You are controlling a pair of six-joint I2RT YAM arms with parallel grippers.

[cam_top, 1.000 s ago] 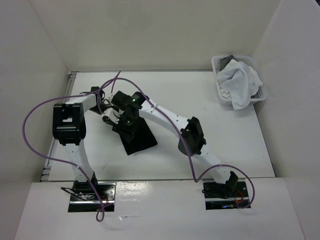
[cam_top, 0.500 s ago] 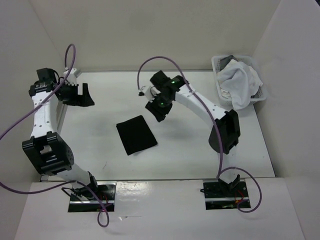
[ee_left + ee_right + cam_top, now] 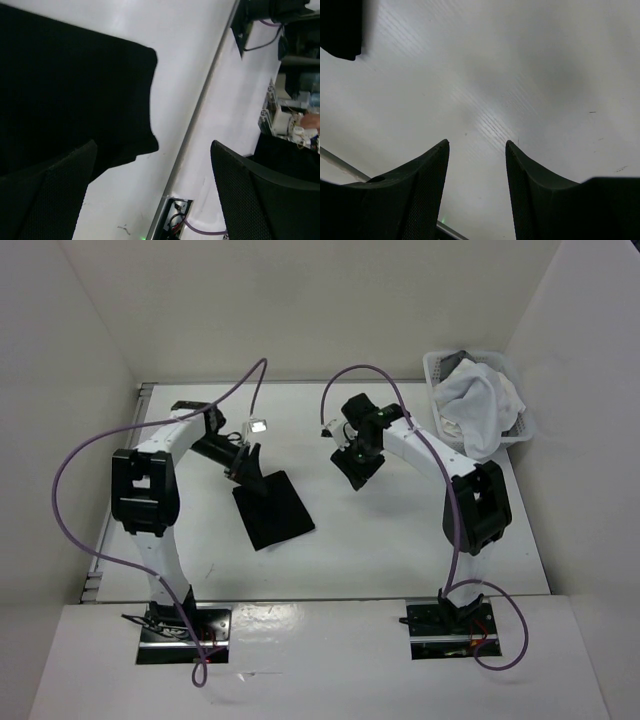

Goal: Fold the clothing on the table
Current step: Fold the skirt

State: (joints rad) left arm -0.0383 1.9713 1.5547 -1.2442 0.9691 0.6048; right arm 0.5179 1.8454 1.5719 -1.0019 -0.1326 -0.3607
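The clothing [image 3: 274,511] is a small black folded piece lying flat left of the table's [image 3: 410,540] middle. My left gripper [image 3: 244,464] hangs open just above its far left corner. In the left wrist view the black clothing [image 3: 70,85] fills the upper left, and the left gripper [image 3: 153,145] stands wide open with nothing between its fingers. My right gripper [image 3: 355,466] hovers over bare table to the right of the clothing. In the right wrist view the right gripper [image 3: 477,142] is open and empty, and a corner of the clothing [image 3: 340,30] shows at the top left.
A white plastic basket [image 3: 521,435] with a white cloth bundle [image 3: 480,400] stands at the far right corner. White walls enclose the table on three sides. A metal rail [image 3: 197,115] runs along the table's near edge, with the arm bases in front of it.
Both grippers left the clothing and swung apart. The left gripper opened and has come back to the clothing's far corner. The right gripper has moved off to the right.
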